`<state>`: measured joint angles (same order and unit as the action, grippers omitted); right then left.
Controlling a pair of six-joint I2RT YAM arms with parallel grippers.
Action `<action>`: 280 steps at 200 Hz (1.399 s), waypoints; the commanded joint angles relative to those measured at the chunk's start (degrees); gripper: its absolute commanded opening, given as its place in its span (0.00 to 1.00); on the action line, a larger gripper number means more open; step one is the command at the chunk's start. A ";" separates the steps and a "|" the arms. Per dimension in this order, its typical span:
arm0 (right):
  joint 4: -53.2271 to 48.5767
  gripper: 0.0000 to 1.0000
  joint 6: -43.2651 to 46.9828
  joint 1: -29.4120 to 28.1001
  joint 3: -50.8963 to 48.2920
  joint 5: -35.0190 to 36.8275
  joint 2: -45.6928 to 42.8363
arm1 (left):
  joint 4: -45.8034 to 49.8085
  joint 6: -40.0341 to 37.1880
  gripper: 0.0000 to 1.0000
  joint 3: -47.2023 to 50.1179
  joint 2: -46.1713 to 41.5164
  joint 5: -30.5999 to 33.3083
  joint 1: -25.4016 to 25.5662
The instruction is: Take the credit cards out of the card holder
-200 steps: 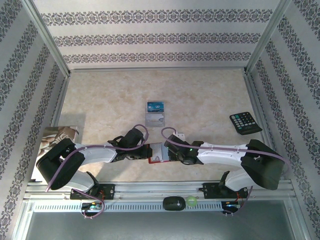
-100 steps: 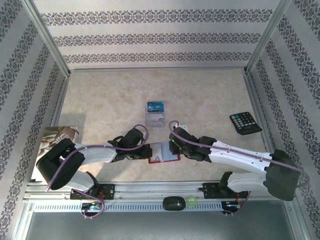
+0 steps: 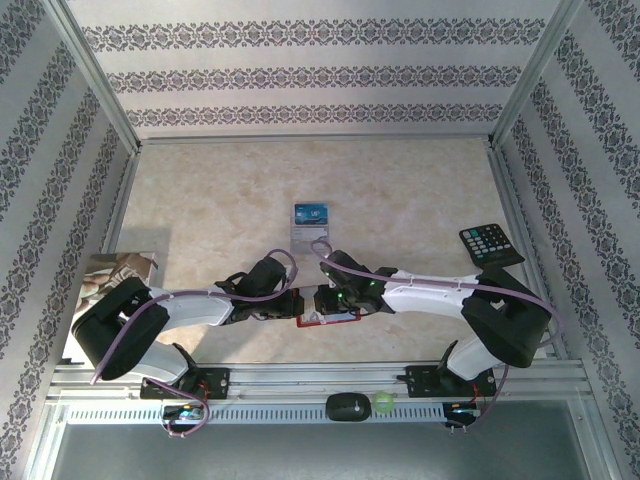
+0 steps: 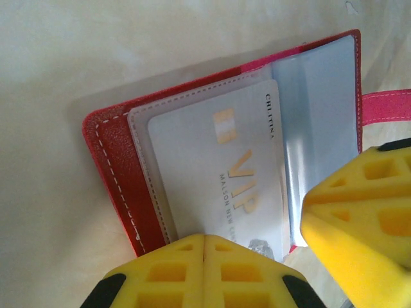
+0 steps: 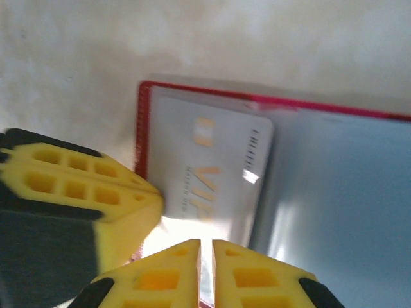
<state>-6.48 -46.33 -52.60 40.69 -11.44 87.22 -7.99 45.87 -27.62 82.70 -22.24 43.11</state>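
The red card holder (image 3: 345, 317) lies open near the table's front edge, between my two grippers. A white card (image 4: 218, 173) marked VIP sits in its clear sleeve (image 5: 340, 186). My left gripper (image 4: 204, 239) is shut, its tips pressing on the holder's red edge (image 4: 119, 173). My right gripper (image 5: 207, 244) is closed to a thin slit above the white card, with nothing in the slit. Farther back on the table lie a blue credit card (image 3: 312, 212) and a silver-grey one (image 3: 310, 236).
A black keypad remote (image 3: 490, 245) lies at the right near the wall. A printed sheet (image 3: 120, 272) rests at the left edge. A black oval object (image 3: 347, 406) and a green ball (image 3: 383, 402) sit on the front rail. Patterned walls enclose the table.
My right gripper drew back to the right and up half a second ago, then returned left over the holder with narrower jaws. The left arm has stayed put.
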 commanded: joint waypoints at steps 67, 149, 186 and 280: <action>5.86 0.11 -3.52 2.28 -4.20 -1.87 1.67 | 3.66 -1.56 0.00 2.44 2.12 1.75 -0.91; 6.55 0.16 -4.05 3.70 -5.53 -1.69 0.97 | 2.69 -2.62 0.00 2.72 3.32 0.57 -1.61; 11.35 0.17 -4.54 3.56 -5.59 -6.00 3.88 | 1.67 -3.15 0.00 2.44 4.72 -0.38 -1.88; 11.68 0.00 -7.16 3.72 -10.02 -0.25 -2.60 | 1.88 -3.44 0.00 3.44 4.35 -0.37 -3.37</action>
<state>6.04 -52.25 -48.62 32.69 -16.43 87.35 -11.49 43.75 -27.09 84.55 -25.58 40.93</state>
